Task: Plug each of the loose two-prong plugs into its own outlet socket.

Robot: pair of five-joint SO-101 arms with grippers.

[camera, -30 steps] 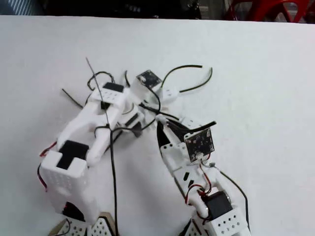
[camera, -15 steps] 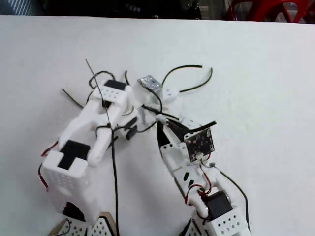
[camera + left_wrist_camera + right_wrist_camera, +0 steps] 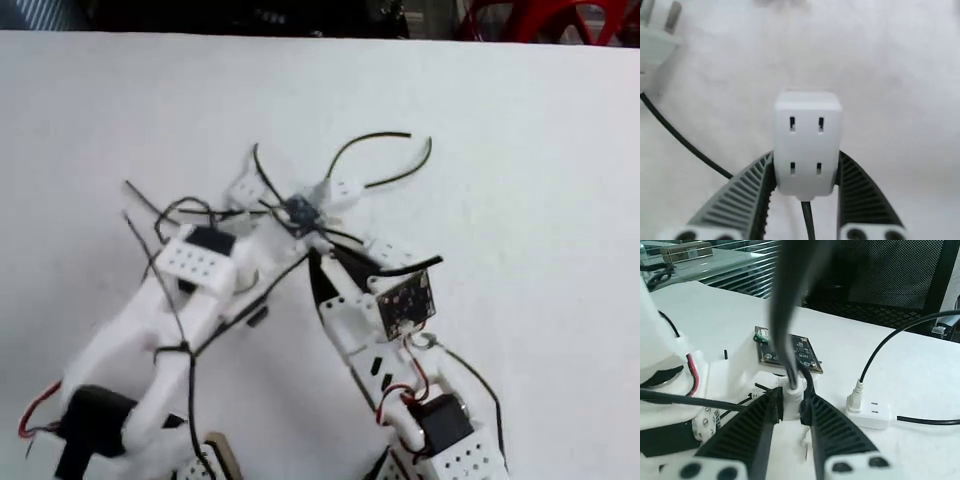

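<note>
Movement is all on the left side. Over the last second the left arm (image 3: pixel 150 320) has swung down toward the near-left of the table (image 3: pixel 520 120), and its camera board (image 3: pixel 300 210) has slid from the far side of the cable tangle into the middle of it, closer to the right arm (image 3: pixel 370 330).

In the left wrist view, the left gripper (image 3: pixel 805 162) is pinching an outlet block (image 3: pixel 807 135) by its two long sides, slots facing the camera and its lead running back between the jaws. I read the swing as that socket being carried and turned to meet a plug. Nothing is mated yet: both pairs of slots are bare. A loose plug (image 3: pixel 657 35) lies off to one side on a black cord (image 3: pixel 680 137), well apart from the block and cut off by the frame edge.

The right arm has barely shifted. Its right gripper (image 3: pixel 792 400) is pressed on a white plug (image 3: pixel 792 390), whose thick cord rises in front of the lens. Beyond it, a second outlet (image 3: pixel 872 412) lies on the table with a cord entering one end. I cannot tell whether that is a seated plug or its own lead.

Much is hidden from me. In the high view, cables and the board cover both sets of fingertips, so I cannot judge the gap between held plug and held socket. I cannot make out the held plug's prongs either, so its alignment is a guess.
</note>
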